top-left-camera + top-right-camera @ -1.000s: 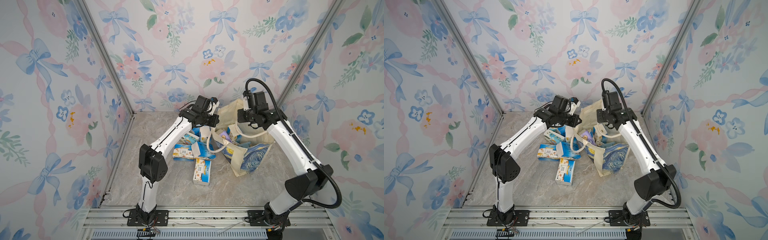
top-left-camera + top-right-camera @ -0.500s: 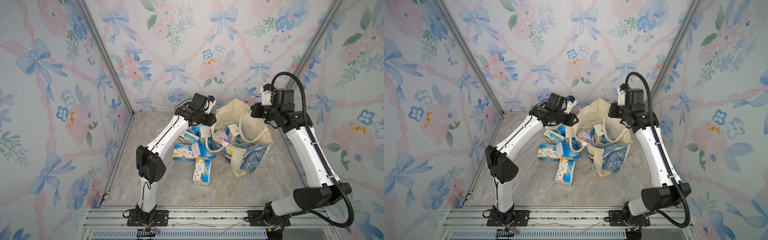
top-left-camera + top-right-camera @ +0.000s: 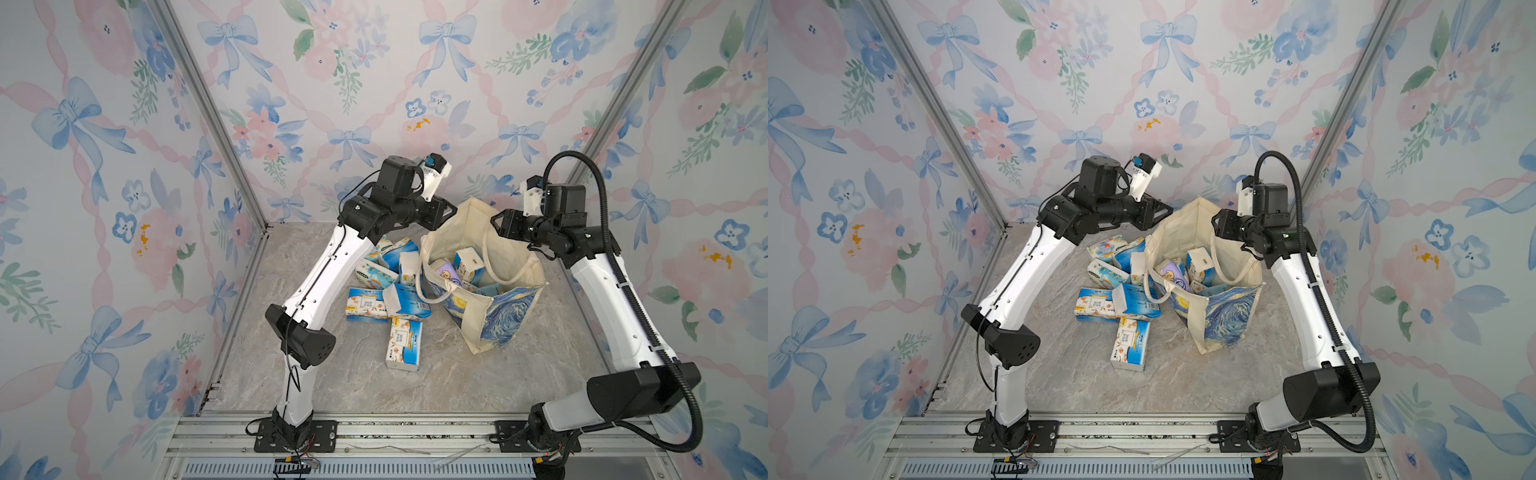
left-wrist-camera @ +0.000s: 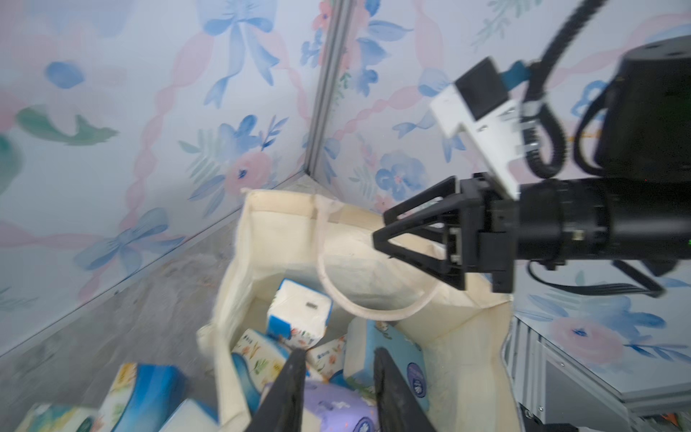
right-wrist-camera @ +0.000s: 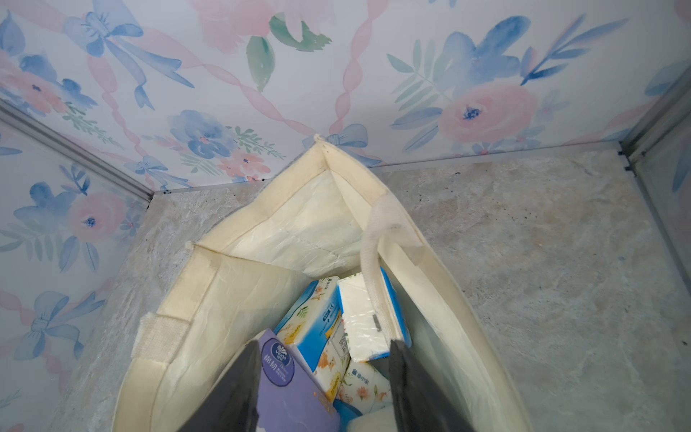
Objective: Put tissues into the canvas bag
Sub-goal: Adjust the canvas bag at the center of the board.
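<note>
canvas bag [image 3: 496, 322] stands open on the table [image 3: 374, 386], some tissues inside. the top and left wrist views show loose tissues [image 3: 402, 345] piled beside it. left gripper [image 4: 336, 396] above the bag rim, gap narrow, empty. right gripper [image 5: 325, 389] wider, empty. right wrist view shows the lavender pack [image 5: 291, 377] label.

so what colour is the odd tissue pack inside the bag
Lavender; the pack shows best in the right wrist view.

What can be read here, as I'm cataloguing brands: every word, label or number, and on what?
"Vinda": round logo on the lavender tissue pack in the canvas bag, right wrist view.
Chinese characters below that logo and on the blue-and-white packs beside it: too blurred to read.
Print on the packs on the table: too small in both top views.
</note>
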Robot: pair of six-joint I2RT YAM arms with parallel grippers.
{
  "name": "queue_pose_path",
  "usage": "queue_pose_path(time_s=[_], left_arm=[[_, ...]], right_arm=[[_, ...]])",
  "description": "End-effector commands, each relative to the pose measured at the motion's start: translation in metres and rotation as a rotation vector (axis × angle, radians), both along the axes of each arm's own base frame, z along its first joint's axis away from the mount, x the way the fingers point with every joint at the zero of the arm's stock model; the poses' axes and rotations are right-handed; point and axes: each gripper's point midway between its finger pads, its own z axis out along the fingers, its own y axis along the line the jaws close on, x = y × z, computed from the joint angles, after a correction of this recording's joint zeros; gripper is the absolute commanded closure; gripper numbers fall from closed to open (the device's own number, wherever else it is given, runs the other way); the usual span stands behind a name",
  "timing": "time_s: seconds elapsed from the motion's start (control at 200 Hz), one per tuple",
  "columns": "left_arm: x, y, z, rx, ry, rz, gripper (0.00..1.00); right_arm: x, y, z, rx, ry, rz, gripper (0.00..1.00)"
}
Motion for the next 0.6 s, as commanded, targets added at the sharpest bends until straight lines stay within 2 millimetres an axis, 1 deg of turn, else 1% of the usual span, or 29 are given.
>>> queue_pose_path(time_s=[0.0, 0.105, 0.13, 0.21, 0.27, 0.37, 0.435, 0.49, 0.595], left_arm=[[-0.009, -0.038, -0.043, 0.017, 0.117, -0.113, 0.69], [0.007, -0.043, -0.077, 0.059, 0.179, -0.065, 0.69], [0.009, -0.045, -0.084, 0.067, 0.189, -0.062, 0.68], [0.02, -0.049, -0.104, 0.098, 0.196, -0.028, 0.59], [0.031, -0.051, -0.116, 0.126, 0.183, 0.01, 0.57], [0.045, -0.057, -0.128, 0.137, 0.16, 0.04, 0.55], [0.052, -0.063, -0.137, 0.128, 0.153, 0.037, 0.52], [0.056, -0.069, -0.143, 0.118, 0.154, 0.033, 0.49], [0.061, -0.078, -0.148, 0.091, 0.145, 0.021, 0.47]], right_arm=[[-0.013, -0.027, 0.019, 0.014, -0.051, -0.078, 0.47], [-0.029, -0.047, 0.012, -0.008, -0.03, -0.122, 0.46], [-0.033, -0.05, 0.011, -0.008, -0.033, -0.131, 0.46], [-0.043, -0.06, 0.01, 0.002, -0.044, -0.16, 0.45], [-0.049, -0.065, 0.01, 0.012, -0.055, -0.174, 0.45], [-0.055, -0.068, 0.006, 0.021, -0.052, -0.179, 0.45], [-0.057, -0.07, 0.002, 0.022, -0.044, -0.186, 0.45], [-0.057, -0.072, -0.003, 0.024, -0.038, -0.189, 0.45], [-0.053, -0.074, -0.013, 0.032, -0.011, -0.187, 0.45]])
